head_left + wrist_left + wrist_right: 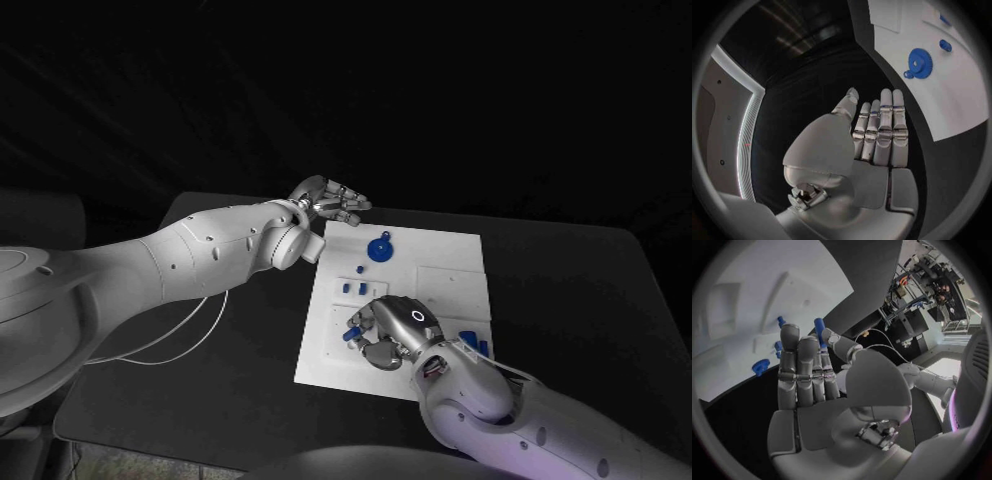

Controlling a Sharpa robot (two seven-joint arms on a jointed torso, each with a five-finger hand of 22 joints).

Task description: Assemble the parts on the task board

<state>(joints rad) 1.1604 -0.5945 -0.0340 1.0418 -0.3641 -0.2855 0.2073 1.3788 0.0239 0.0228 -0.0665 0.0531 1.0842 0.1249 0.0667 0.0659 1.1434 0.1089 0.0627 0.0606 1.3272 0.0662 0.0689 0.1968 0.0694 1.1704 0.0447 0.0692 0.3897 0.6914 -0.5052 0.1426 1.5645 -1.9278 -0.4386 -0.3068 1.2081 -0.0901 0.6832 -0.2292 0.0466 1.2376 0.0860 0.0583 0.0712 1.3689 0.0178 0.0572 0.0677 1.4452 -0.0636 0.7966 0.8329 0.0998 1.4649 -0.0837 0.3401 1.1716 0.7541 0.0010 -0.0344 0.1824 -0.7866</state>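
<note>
Nearest the robot, the right robot hand hangs low over the near end of the flat white task board, which lies on the black worktop. In the head view its fingers are curled down over the board. In the right wrist view the fingers stand close together, and a long blue peg pokes up just past the fingertips. The hand holds that peg between its fingers and thumb.

Small blue pieces lie close around this hand. A flat blue bar lies just beside the wrist. A little farther up the board stand two short blue pegs.

Farther still, near the far end of the board, lies the round blue gear. The left wrist view shows its teeth well; the head view does not.

The left robot hand floats off the far left corner of the board. Its fingers are straight and apart from the thumb, and it holds nothing. The gear lies closer to this hand, toward the board's middle. The right hand is nearer the small pieces, so it looks best placed to work on them.
</note>
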